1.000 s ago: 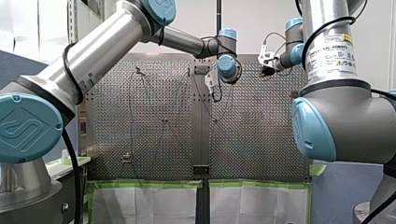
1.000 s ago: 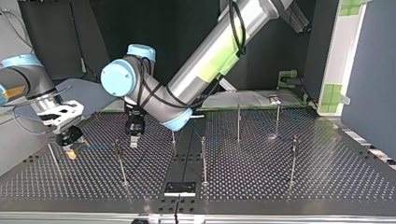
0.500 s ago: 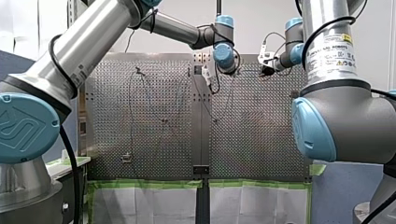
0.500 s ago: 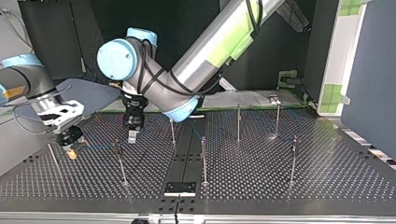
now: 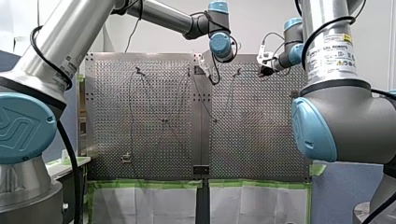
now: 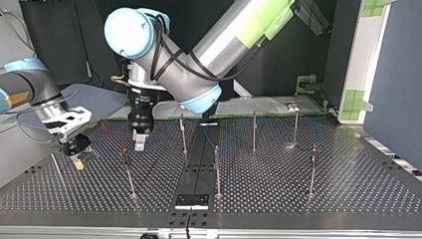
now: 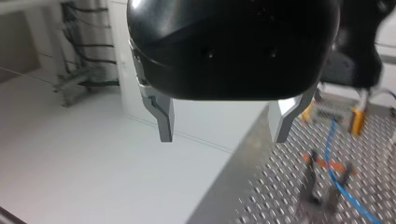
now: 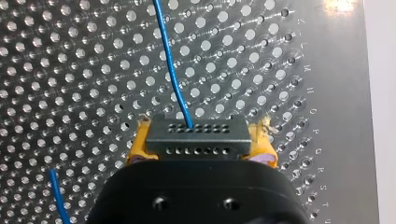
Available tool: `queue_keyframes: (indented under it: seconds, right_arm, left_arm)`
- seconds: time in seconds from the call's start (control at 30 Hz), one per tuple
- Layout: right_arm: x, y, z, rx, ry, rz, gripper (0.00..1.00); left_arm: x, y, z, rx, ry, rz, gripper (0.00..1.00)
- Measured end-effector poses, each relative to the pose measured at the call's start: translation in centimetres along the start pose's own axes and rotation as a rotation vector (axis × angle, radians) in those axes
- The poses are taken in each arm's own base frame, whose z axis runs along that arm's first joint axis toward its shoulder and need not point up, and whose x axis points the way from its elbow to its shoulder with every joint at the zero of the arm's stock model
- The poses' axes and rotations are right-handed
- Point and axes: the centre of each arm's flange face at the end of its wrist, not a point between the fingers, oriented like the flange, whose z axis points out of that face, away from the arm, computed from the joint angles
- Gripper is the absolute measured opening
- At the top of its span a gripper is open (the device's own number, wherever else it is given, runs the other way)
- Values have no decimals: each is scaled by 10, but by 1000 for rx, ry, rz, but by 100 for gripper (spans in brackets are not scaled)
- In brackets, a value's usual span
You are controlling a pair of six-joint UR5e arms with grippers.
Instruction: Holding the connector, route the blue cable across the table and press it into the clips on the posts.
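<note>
In the right wrist view a black connector (image 8: 196,136) sits clamped between my right gripper's (image 8: 198,148) yellow pads, and the blue cable (image 8: 170,60) runs from it over the perforated plate. In the top view my right gripper (image 6: 76,158) hangs low at the left, beside a thin post (image 6: 127,172). My left gripper (image 6: 140,144) hovers just past that post with nothing in it. Its metal fingers (image 7: 164,122) stand wide apart in the left wrist view, and ahead of them I see the blue cable (image 7: 334,156) passing a post clip (image 7: 320,187).
Several thin posts stand on the perforated table (image 6: 278,189), among them ones at the middle (image 6: 217,172) and right (image 6: 313,169). A black plate (image 6: 191,201) lies at the near edge. A white frame with green tape (image 6: 366,55) stands at the right.
My left arm has swung its wrist upward and carried its open gripper toward the table's far edge in the front view. My right gripper has stayed in place with the connector.
</note>
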Motion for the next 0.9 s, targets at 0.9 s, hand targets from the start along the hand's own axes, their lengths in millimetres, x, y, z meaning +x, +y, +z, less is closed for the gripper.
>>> queue_keyframes:
  seconds: [0.9]
  right_arm:
    - [-1,-1,1,2,-2,-3,0]
  left_arm:
    - [11,-13,-78,34,-78,-315,100]
